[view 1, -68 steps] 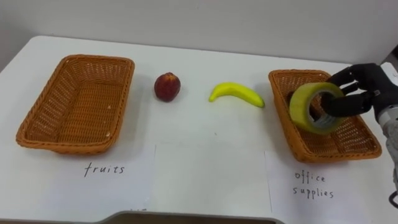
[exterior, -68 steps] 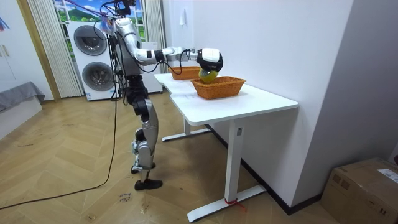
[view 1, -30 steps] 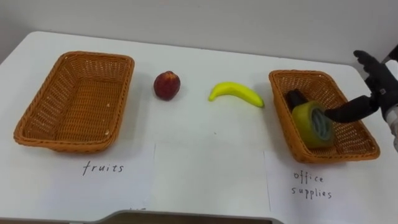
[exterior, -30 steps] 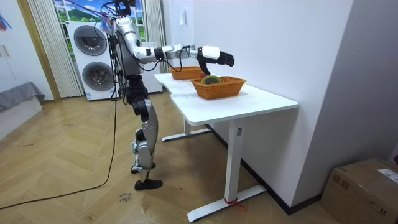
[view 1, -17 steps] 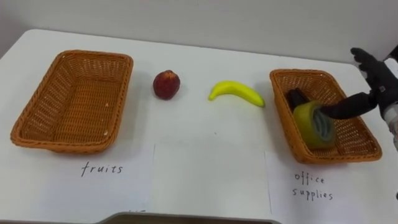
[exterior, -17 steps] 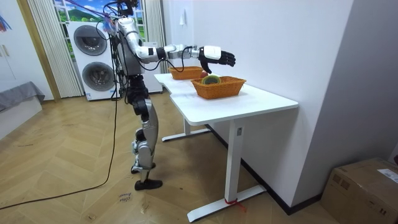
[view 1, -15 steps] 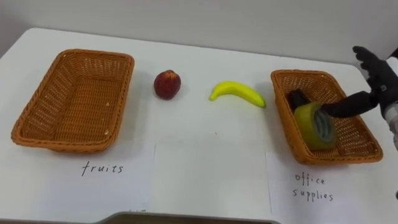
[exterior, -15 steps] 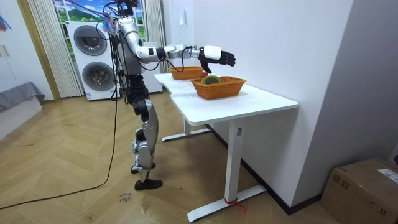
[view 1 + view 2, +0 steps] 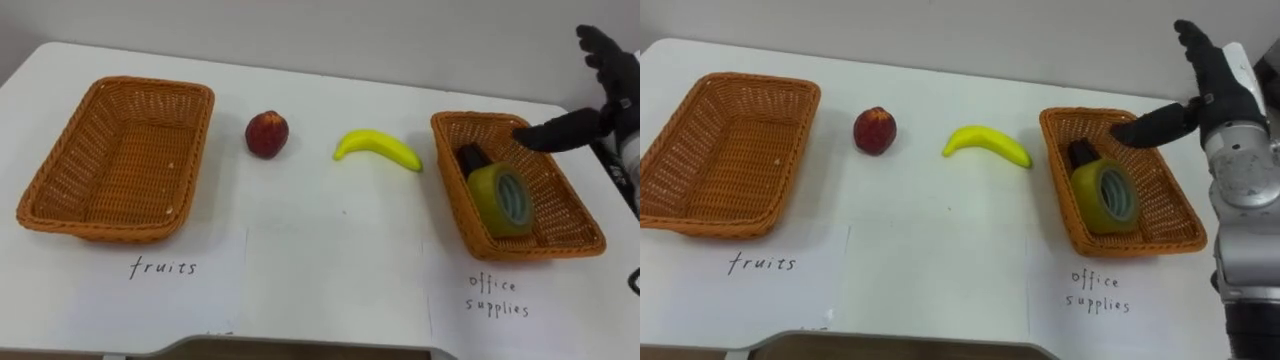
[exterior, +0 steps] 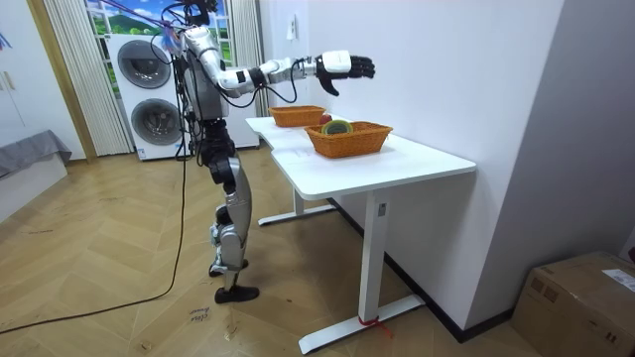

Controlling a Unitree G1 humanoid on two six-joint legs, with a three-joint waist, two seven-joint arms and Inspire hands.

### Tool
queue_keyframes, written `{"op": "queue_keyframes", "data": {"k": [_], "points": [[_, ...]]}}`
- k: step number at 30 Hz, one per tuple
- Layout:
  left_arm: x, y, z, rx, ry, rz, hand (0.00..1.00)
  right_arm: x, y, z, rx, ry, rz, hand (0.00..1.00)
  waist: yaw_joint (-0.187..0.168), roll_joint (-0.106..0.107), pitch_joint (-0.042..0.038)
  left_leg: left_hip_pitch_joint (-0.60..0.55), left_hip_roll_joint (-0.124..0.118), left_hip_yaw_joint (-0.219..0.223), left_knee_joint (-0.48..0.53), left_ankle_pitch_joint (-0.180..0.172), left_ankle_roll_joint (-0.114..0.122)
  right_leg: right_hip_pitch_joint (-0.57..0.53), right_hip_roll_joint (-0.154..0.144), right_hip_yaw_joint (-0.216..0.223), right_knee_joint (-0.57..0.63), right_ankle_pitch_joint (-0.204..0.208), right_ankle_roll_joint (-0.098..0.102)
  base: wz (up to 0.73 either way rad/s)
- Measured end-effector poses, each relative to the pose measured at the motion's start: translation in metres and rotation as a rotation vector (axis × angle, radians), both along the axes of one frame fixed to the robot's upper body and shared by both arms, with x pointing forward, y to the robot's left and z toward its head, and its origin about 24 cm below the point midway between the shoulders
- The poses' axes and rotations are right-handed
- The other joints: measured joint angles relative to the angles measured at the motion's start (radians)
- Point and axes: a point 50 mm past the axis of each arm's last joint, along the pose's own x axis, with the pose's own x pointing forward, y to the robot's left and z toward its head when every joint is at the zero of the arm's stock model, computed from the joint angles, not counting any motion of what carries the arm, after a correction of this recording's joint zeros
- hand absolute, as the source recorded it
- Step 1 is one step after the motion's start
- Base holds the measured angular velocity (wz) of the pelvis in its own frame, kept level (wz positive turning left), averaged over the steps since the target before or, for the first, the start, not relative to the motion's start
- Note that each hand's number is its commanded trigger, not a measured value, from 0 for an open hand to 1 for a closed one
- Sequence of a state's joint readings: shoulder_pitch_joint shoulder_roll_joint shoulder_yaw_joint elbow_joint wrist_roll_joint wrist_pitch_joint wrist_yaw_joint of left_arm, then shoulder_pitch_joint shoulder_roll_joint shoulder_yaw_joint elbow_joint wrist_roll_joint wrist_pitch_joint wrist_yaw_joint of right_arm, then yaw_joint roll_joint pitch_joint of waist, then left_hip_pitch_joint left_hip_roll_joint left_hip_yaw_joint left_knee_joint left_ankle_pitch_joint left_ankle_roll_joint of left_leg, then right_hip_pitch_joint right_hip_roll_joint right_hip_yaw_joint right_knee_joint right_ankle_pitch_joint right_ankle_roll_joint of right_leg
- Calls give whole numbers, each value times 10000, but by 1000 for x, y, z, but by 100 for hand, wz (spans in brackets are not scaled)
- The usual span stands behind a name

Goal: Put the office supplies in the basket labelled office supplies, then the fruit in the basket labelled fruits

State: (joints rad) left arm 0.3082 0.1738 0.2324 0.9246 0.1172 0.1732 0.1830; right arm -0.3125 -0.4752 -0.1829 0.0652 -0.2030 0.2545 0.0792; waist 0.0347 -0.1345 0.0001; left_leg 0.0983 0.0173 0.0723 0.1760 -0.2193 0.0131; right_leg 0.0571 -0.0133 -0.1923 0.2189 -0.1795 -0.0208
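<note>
The right hand (image 9: 1208, 85) hung above the far right corner of the office supplies basket (image 9: 575, 235), fingers spread and straight, thumb stretched out over the rim, holding nothing. The yellow tape roll (image 9: 503, 200) sat inside that basket, propped on its edge against a dark item (image 9: 470, 158), its hole facing right and upward.

The 2 fruits lay on the open desk (image 9: 330, 250), well apart from the empty fruits basket (image 9: 115, 232). The banana (image 9: 377, 147) lay flat, its long axis running left to right across the desk with the right end slightly nearer the robot, and its curve bowed away from the robot. I couldn't tell which tip was the stem. The peach (image 9: 267, 133) sat to its left, nearer the fruits basket.

I judged 3 risks. A hand closing along the banana's length instead of across it would likely slip off. The round peach could roll from a glancing touch. A low sweep leftward might clip the basket's rim and drag it.
</note>
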Motion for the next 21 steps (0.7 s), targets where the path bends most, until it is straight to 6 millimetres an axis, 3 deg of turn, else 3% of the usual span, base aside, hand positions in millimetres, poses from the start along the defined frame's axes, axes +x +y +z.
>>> {"op": "queue_keyframes", "data": {"k": [9,21], "points": [[-7,-2,-1,-188,196,-12,0,7,10,27,-97,-1005,369,0,35,-33,-22,-63,-67,-227,49,0,1,83,-11,-135,-96,0,0,7],[-10,-2,-1,-169,677,-822,0,9,12,21,-76,-465,825,0,749,83,35,-206,-81,-515,179,1,2,139,-87,-368,-122,1,0,5]]}}
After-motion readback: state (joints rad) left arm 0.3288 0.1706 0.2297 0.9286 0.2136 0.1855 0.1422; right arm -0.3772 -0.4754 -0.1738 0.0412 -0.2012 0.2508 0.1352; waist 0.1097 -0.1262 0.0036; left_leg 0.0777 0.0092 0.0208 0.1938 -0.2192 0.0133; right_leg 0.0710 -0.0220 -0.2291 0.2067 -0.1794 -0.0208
